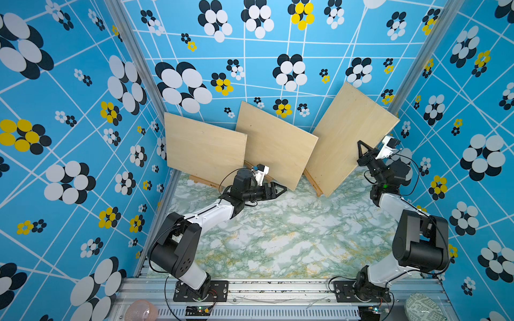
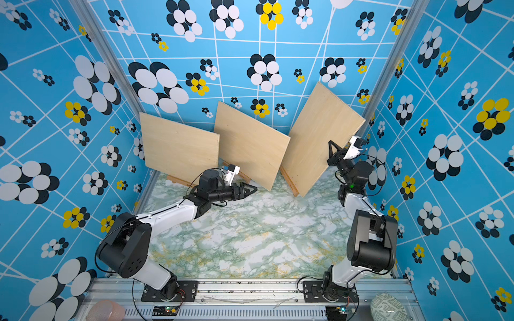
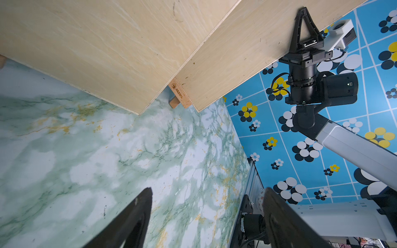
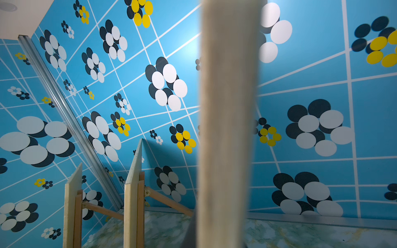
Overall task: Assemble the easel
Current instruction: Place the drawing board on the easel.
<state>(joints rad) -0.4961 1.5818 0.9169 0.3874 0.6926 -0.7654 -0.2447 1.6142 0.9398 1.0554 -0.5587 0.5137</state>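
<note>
Three pale plywood boards stand on wooden easel frames at the back of the marble table: a left board (image 1: pixel 204 151), a middle board (image 1: pixel 275 147) and a taller, tilted right board (image 1: pixel 350 133). My left gripper (image 1: pixel 283 189) (image 3: pixel 207 190) is open and empty, low over the table beside the middle board's lower corner. My right gripper (image 1: pixel 359 142) (image 3: pixel 303 9) is shut on the right board's outer edge, which fills the middle of the right wrist view as a blurred strip (image 4: pixel 227 128). The easels' back legs and struts (image 4: pixel 167 200) show behind the boards.
A branded wooden ledge (image 3: pixel 177 94) pokes out between the middle and right boards. Patterned blue walls close in the left, back and right. A metal rail (image 1: pixel 278 289) carries both arm bases, with a pink object (image 1: pixel 140 311) and a patterned object (image 1: pixel 422 307) below it.
</note>
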